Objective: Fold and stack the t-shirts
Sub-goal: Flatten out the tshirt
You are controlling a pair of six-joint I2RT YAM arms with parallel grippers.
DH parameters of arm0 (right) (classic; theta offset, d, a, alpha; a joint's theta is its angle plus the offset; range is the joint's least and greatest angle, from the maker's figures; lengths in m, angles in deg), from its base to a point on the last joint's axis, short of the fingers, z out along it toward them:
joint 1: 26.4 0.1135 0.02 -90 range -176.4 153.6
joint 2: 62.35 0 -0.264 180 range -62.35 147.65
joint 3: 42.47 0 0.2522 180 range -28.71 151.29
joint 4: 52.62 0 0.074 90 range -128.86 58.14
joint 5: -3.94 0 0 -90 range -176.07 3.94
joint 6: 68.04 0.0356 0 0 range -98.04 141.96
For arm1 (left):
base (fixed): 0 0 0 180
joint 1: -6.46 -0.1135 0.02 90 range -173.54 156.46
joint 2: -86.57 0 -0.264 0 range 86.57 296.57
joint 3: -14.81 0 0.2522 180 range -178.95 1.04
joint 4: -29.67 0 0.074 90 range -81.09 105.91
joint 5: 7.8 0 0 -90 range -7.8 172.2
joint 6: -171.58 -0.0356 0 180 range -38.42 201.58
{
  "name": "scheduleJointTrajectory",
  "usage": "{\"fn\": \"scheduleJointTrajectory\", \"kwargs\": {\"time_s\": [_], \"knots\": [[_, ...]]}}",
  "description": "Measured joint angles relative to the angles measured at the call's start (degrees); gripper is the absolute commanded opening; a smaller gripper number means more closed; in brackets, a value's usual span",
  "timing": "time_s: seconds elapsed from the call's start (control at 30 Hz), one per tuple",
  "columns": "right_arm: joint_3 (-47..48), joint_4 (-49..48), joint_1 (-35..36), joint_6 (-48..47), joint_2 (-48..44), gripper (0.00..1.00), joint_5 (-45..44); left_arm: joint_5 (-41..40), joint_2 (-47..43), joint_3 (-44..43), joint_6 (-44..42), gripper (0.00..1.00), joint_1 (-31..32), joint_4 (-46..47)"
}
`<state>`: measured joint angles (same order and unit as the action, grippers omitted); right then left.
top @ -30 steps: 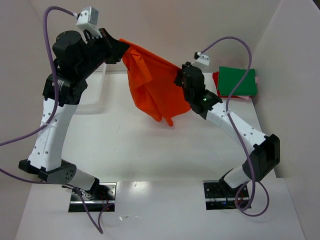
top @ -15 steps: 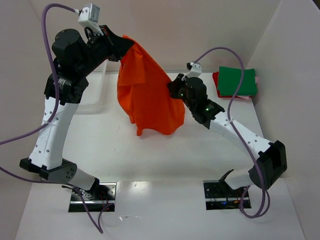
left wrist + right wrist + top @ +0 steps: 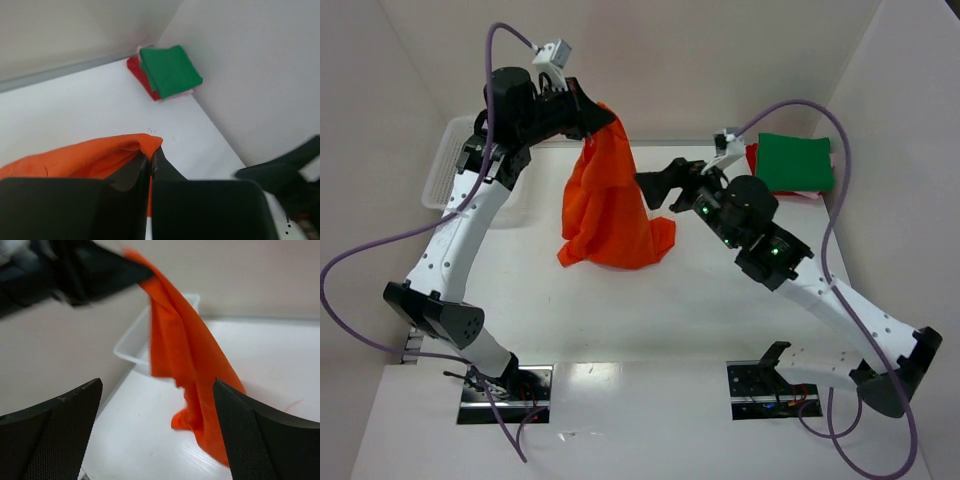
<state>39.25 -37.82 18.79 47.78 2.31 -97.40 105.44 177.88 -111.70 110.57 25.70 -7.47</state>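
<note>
A bright orange t-shirt (image 3: 610,205) hangs in a loose drape from my left gripper (image 3: 601,118), which is shut on its top edge. The lower folds reach the table. In the left wrist view the cloth (image 3: 90,155) is pinched between the closed jaws of the left gripper (image 3: 151,159). My right gripper (image 3: 660,182) stands open just right of the shirt and holds nothing. The right wrist view shows the shirt (image 3: 185,355) beyond the wide-apart fingers of the right gripper (image 3: 157,432). Folded t-shirts, green (image 3: 795,162) on top of red (image 3: 752,160), are stacked at the far right corner.
A white mesh basket (image 3: 448,165) stands at the far left against the wall, behind the left arm. White walls close in the table on the left, back and right. The folded stack (image 3: 170,70) lies in the corner by the right wall.
My right gripper has let go of the orange shirt and opened wide. The left arm has swung right and lower, so the shirt now hangs from it alone.
</note>
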Motion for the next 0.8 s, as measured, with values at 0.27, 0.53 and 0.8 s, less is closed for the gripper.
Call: {"fn": "scheduleJointTrajectory", "kwargs": {"time_s": [0.27,0.53,0.8], "knots": [[5.62,-0.2,0.0,-1.73,0.68,0.99,-0.22,1.33,0.02,5.9,2.99,0.0,-0.31,3.32],[6.19,1.42,-0.02,-3.13,10.88,0.98,0.7,7.8,0.02,5.92,4.48,0.0,-0.31,6.29],[9.51,2.08,-0.02,-6.45,13.35,0.92,-0.48,11.76,-0.9,8.09,4.5,0.0,-0.55,7.56]]}}
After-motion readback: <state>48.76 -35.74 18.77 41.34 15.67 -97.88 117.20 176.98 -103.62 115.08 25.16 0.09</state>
